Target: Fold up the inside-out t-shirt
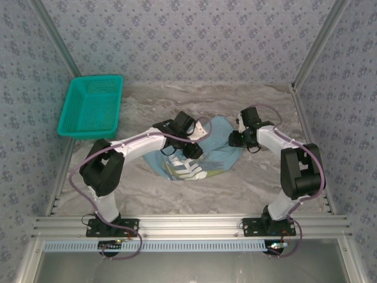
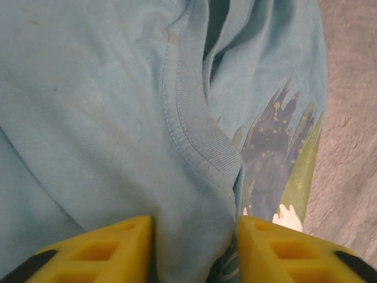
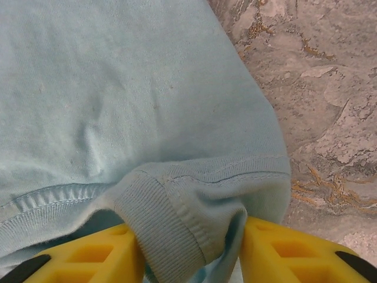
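The inside-out t-shirt (image 1: 219, 147) lies bunched at the middle of the marble table, light blue, with a dark blue, green and white print (image 1: 185, 170) at its near left. My left gripper (image 1: 191, 150) is down on its left part. In the left wrist view my left gripper (image 2: 194, 247) is closing on a fold of the t-shirt (image 2: 88, 118) just below the ribbed collar (image 2: 191, 124). My right gripper (image 1: 235, 140) is at the shirt's right edge. In the right wrist view my right gripper (image 3: 191, 253) is closing on a ribbed band (image 3: 165, 224) of the t-shirt (image 3: 118, 88).
A teal mesh basket (image 1: 91, 109) stands at the far left corner of the table (image 1: 253, 183). Patterned walls with metal posts enclose the table on three sides. Bare marble (image 3: 330, 88) shows to the right of the shirt.
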Robot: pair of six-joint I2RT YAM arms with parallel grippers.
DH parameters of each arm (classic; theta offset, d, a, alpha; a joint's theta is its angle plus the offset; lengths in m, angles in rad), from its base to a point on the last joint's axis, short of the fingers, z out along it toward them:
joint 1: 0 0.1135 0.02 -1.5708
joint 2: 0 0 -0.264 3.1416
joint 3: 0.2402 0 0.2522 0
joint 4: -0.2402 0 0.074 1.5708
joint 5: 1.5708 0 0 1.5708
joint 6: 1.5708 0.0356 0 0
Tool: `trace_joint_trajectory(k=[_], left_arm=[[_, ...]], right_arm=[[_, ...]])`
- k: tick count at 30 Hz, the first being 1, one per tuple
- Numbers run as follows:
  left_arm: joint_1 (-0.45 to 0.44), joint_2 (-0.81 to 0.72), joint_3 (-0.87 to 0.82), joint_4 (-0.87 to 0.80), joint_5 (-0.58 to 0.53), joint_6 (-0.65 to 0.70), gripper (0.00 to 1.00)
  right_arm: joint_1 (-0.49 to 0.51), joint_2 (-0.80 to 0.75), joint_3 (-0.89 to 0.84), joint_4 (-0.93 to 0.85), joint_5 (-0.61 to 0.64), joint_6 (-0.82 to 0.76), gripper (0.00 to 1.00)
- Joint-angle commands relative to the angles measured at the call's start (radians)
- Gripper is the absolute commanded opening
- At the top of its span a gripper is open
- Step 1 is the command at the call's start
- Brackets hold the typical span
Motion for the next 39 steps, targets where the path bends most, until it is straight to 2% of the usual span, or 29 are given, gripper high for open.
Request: trace_joint_trajectory(k=[1,4,6,10,13,18,23,25,28,31,33,36,39], left_arm=[[0.002,0.027,0.039,-0.048,0.017,0.029,0.29],[0.008,0.023,0.06,-0.053,0.022,0.025,0.1],[0.018,-0.003,0.069,-0.024,0.015,-0.005,0.0],[0.06,-0.141,0.066,0.11,-0.027,-0.112,0.0],[0.094,-0.284,0.039,0.244,-0.1,-0.184,0.0],[0.109,-0.489,0.043,0.413,-0.226,-0.208,0.0],[0.109,-0.66,0.088,0.521,-0.42,-0.1,0.0],[0.109,-0.702,0.117,0.551,-0.509,-0.031,0.0],[0.11,-0.727,0.193,0.56,-0.599,0.077,0.0],[0.11,-0.718,0.294,0.522,-0.624,0.151,0.0],[0.11,-0.702,0.366,0.485,-0.624,0.189,0.0],[0.109,-0.674,0.463,0.427,-0.588,0.222,0.0],[0.11,-0.646,0.553,0.391,-0.615,0.256,0.0]], right_arm=[[-0.006,0.038,0.027,0.017,0.001,-0.003,0.38],[-0.009,0.047,0.048,0.027,0.0,0.003,0.23],[-0.012,0.017,0.068,0.027,0.009,0.005,0.12],[-0.016,-0.133,0.135,0.016,0.039,0.01,0.01],[-0.012,-0.277,0.225,0.038,0.091,0.012,0.0],[0.041,-0.45,0.386,0.123,0.073,0.009,0.0],[0.185,-0.524,0.508,0.258,0.163,-0.055,0.0],[0.242,-0.487,0.585,0.232,0.128,-0.093,0.0],[0.357,-0.416,0.732,0.119,0.206,-0.213,0.0],[0.404,-0.447,0.698,0.225,0.303,-0.256,0.0],[0.415,-0.465,0.682,0.281,0.299,-0.258,0.0],[0.47,-0.445,0.728,0.265,0.247,-0.312,0.0],[0.49,-0.43,0.748,0.29,0.319,-0.323,0.0]])
